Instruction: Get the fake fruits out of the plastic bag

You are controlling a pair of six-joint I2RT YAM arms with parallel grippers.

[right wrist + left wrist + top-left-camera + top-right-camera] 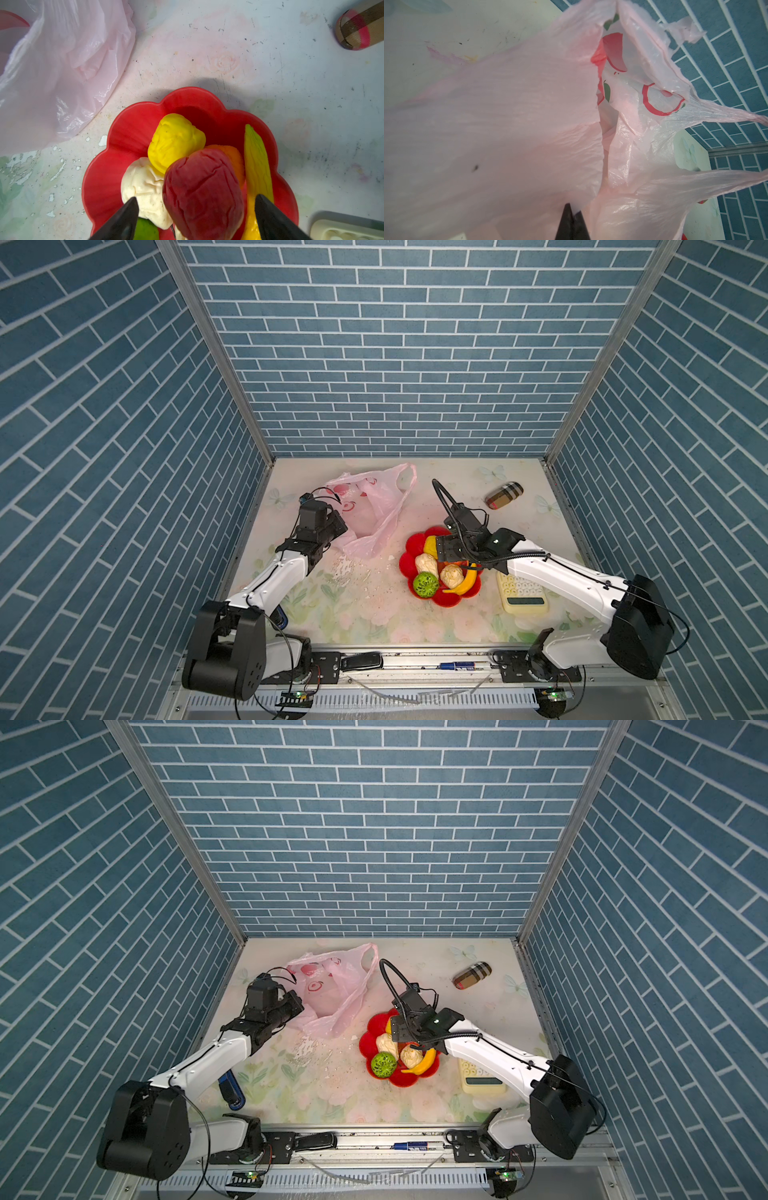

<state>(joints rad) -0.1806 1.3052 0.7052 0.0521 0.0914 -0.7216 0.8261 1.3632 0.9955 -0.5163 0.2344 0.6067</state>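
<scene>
The right gripper point(195, 198) hangs with its jaws spread either side of the wrinkled red toy fruit point(202, 191), which lies atop the other fake fruits point(176, 141) in the red flower-shaped plastic dish point(133, 128), while the left gripper point(573, 209) is clenched on the thin translucent pale-pink plastic bag point(508, 124) just beside it.

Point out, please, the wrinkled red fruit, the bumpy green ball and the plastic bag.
wrinkled red fruit point(203, 193): right wrist view, middle of its creased skin.
bumpy green ball point(426, 583): in a top view, centre of its top.
plastic bag point(370, 518): in a top view, its pale middle panel.
</scene>
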